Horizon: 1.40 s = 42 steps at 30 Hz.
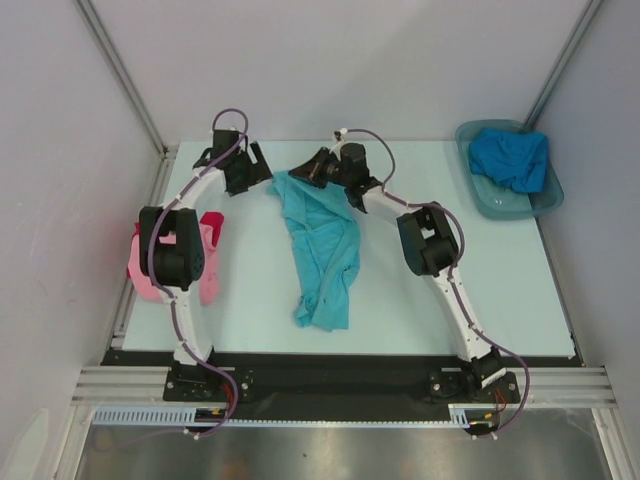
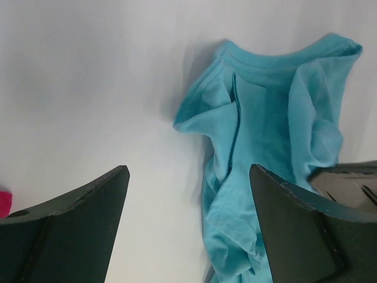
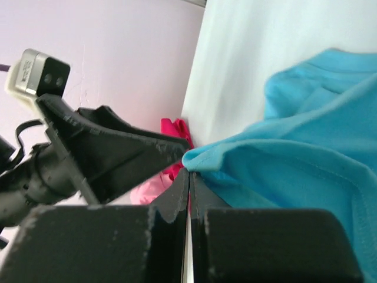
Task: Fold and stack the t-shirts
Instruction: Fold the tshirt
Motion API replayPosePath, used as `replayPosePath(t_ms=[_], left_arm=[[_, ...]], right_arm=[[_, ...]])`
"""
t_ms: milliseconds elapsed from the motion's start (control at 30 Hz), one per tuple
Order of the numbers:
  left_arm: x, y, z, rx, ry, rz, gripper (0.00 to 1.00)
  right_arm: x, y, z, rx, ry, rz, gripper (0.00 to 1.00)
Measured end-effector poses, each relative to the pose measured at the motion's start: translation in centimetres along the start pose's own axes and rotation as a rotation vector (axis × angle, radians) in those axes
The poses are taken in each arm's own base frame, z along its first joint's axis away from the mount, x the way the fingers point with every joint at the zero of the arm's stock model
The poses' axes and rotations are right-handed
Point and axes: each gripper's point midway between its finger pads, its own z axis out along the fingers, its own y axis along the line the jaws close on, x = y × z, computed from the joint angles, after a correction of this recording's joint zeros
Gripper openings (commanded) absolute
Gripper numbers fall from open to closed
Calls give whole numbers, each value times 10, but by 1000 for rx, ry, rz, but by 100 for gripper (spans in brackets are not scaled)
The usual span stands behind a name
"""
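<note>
1. Tabletop (image 1: 250, 290): pale, smooth, walled at 9, 12 and 3 o'clock, with a metal rail along the 6 o'clock edge. Bare stretches show at 4 and 7 o'clock.
2. Turquoise shirt (image 1: 322, 250): soft, creased cotton at centre, bunched in a long strip running from 12 toward 6 o'clock, collar at the far end.
3. Grey see-through tub (image 1: 500, 207): at 2 o'clock by the right wall, holding a crumpled deeper blue shirt (image 1: 512, 158).
4. Pink shirt (image 1: 143, 283): at 9 o'clock on the left edge, partly under the left arm. Red shirt (image 1: 212, 222) just beside it.
5. Right pincer (image 1: 303, 172) (image 3: 188, 174): clenched, tips pinching the turquoise shirt's top edge.
6. Left pincer (image 1: 262, 170) (image 2: 188, 174): spread wide, released, beside the collar, not touching it.
</note>
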Motion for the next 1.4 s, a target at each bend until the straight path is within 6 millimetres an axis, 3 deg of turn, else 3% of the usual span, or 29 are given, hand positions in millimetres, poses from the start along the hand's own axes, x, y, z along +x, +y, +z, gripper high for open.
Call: replayPosePath(t_ms=[167,200,233,267,300,400,533,600,700,800,967,1067,1167,1233,1333,1400], left_arm=[[7,-1,-5,18,18,0,90],[9,0,-6,18,23,1,89],[12,1,-7,19,30,1,90],[14,2,-7,19,35,1,90],[17,3,-8,20,41,3,89],[21,5,-9,19,50,3,89],[27,5,-12,30,58,1,89],[32,4,-15,44,63,-3,90],[37,1,-22,66,66,-5,90],[37,-6,-31,99,55,-1,90],[33,-30,-52,169,18,17,90],[33,-45,-67,216,-4,31,90],[41,-57,-83,259,-18,51,90],[51,-64,-92,280,-15,67,91],[73,-76,-101,315,7,97,91],[93,-84,-105,338,30,122,90]], right_arm=[[7,7,26,-34,15,12,1],[9,7,29,-37,19,17,15],[11,6,31,-35,23,29,36],[12,4,32,-31,26,37,76],[13,2,32,-22,29,48,99],[15,-10,30,1,25,51,100],[17,-41,18,82,18,79,100],[12,-56,6,136,7,80,100],[-4,-58,-16,196,-24,54,100],[-35,-38,-45,221,-80,19,100],[-106,37,-99,155,-218,-87,100],[-129,79,-128,109,-275,-139,100],[-111,104,-159,67,-275,-154,100],[-91,104,-176,52,-262,-141,100],[-51,75,-194,88,-208,-79,100],[-18,42,-207,143,-165,-19,100]])
